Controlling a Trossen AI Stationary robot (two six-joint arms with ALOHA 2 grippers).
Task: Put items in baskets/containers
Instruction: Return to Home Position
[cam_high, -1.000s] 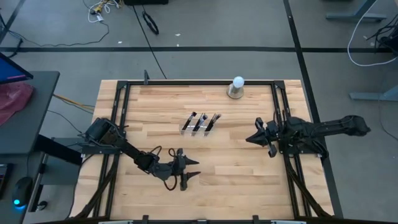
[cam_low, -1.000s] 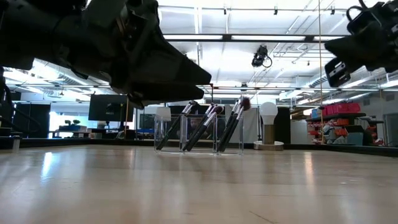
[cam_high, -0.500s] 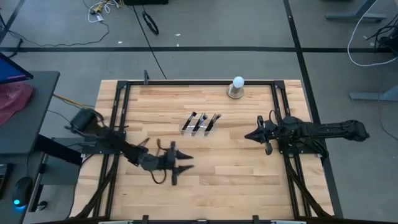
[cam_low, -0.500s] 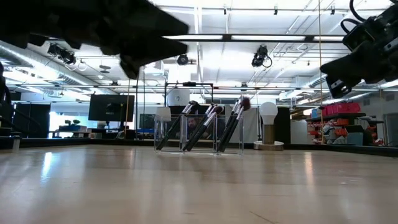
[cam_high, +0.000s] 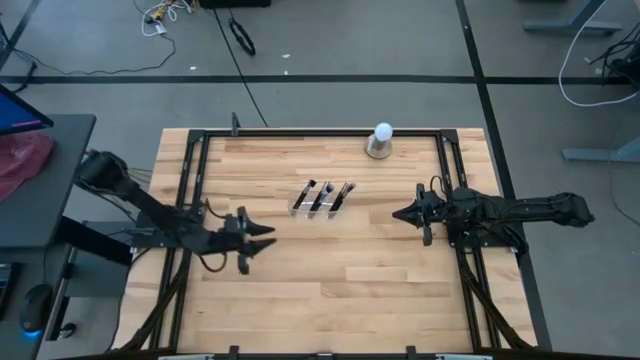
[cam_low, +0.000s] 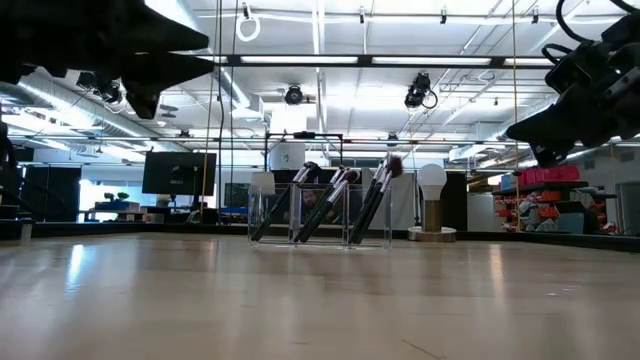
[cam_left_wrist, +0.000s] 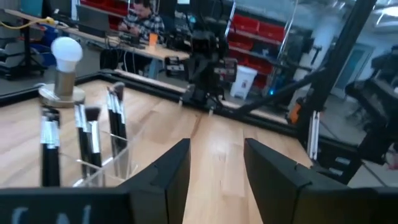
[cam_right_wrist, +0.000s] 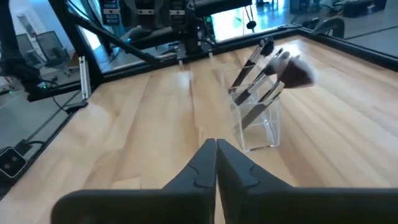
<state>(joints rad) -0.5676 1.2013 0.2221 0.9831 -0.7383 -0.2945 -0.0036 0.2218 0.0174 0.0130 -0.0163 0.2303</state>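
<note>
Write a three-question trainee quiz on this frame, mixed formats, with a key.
1. True or false: the left claw is shut on a makeup brush.
2. Pick one. The makeup brushes are: A) lying flat, B) leaning in the clear organizer, C) held in a claw.
3. Fill in: the right claw has its fingers ____.
Key: 1 false, it is open and empty; 2 B; 3 shut.

Grey floor (cam_high: 350, 40), a dark desk (cam_high: 60, 190), strip lights (cam_low: 290, 60) overhead.
</note>
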